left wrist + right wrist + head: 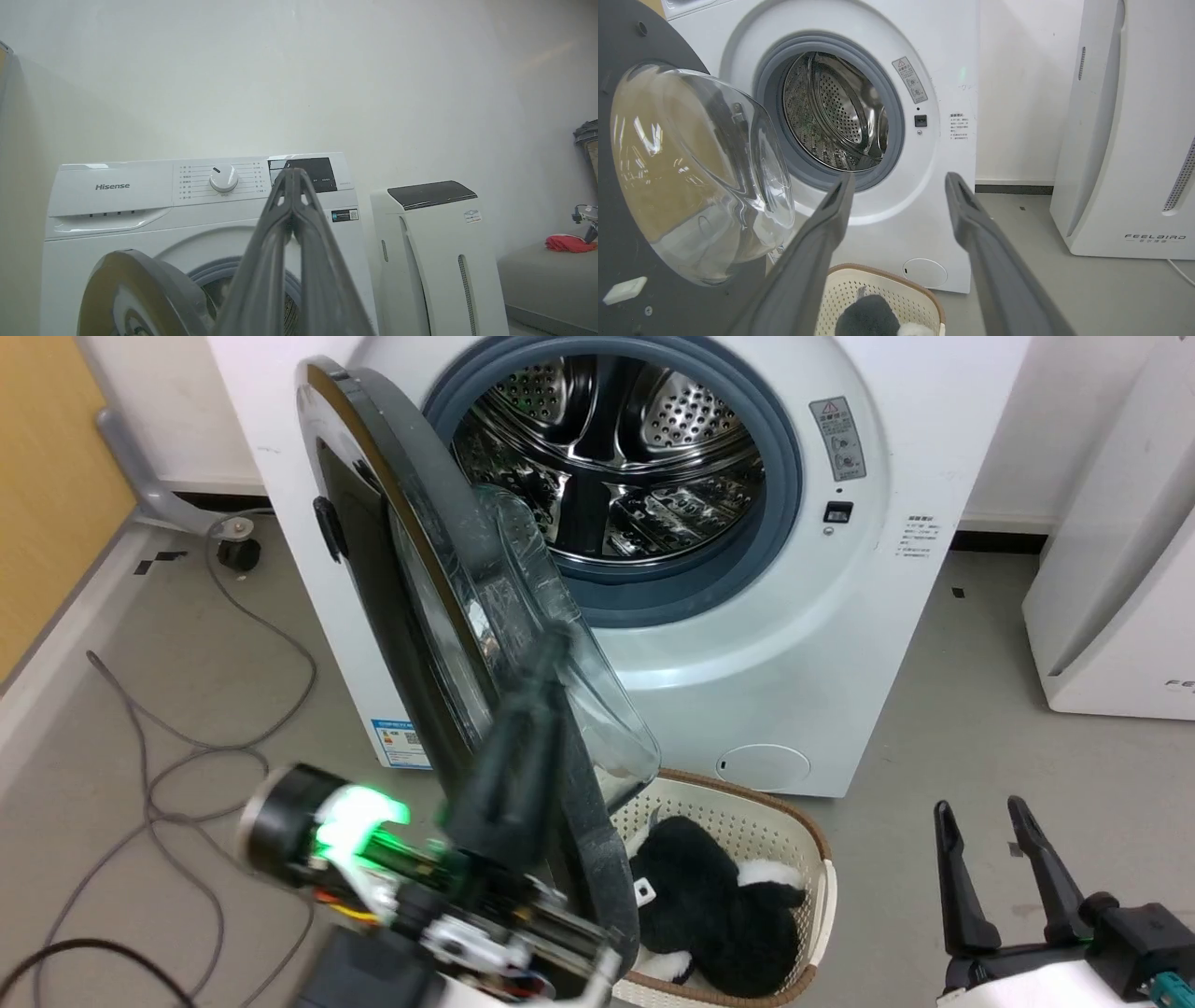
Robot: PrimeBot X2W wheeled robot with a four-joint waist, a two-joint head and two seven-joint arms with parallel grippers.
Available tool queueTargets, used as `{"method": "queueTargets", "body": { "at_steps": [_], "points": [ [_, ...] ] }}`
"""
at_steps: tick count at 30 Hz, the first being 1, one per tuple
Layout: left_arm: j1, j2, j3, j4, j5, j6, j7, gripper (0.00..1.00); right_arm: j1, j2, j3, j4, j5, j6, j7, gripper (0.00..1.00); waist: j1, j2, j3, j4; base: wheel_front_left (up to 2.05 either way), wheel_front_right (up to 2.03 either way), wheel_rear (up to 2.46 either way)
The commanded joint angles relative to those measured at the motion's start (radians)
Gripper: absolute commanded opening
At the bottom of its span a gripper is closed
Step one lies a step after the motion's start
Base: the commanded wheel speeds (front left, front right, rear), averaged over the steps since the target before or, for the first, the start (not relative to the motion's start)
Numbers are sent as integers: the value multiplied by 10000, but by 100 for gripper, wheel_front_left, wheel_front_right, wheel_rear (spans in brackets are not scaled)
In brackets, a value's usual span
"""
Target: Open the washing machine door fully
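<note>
The washing machine door (373, 569) stands swung out from the white washer (766, 644), its black rim edge-on to me and its clear glass bowl (560, 653) facing right. My left gripper (554, 644) is shut with nothing in it. Its fingers point up along the door's inner side over the bowl; whether they touch it I cannot tell. In the left wrist view the shut gripper (293, 173) rises just right of the door (126, 289). My right gripper (978, 807) hangs open at the lower right, away from the door (691, 172), its gripper (900, 182) aimed at the drum opening (831, 112).
A cream laundry basket (822, 859) holding a black and white plush toy (719, 905) sits on the floor under the door's lower edge. A white air purifier (1120, 569) stands to the washer's right. Cables (187, 747) trail over the grey floor at the left.
</note>
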Motion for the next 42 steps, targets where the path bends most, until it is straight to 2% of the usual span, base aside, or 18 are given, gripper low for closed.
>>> {"method": "queueTargets", "body": {
  "at_steps": [1, 8, 22, 31, 42],
  "points": [
    [16, 3, -224, -26, 45, -83, -44, 0, 158, 39, 14, 36, 39, 8, -43, 100, -1, -1, 0, 28, 0, 0, 0],
    [266, 3, -1533, 267, 236, -494, -44, 0, 167, 39, 36, 56, 35, 8, -43, 100, -1, -1, 31, 147, 0, 0, 0],
    [1010, 66, -2791, 1567, 44, -714, -44, 0, 103, 39, 10, 137, -15, 8, -43, 100, -1, -1, 176, 340, 0, 0, 0],
    [1263, 65, -2789, 2684, -49, -677, -44, 0, -4, 39, 32, 218, -39, 8, -43, 100, -1, -1, 357, 383, 0, 0, 0],
    [1386, 21, -2154, 3764, -407, -479, -44, 0, -88, 39, 29, 295, -181, 8, -43, 100, -1, -1, 572, 600, 0, 0, 0]
  ]
}}
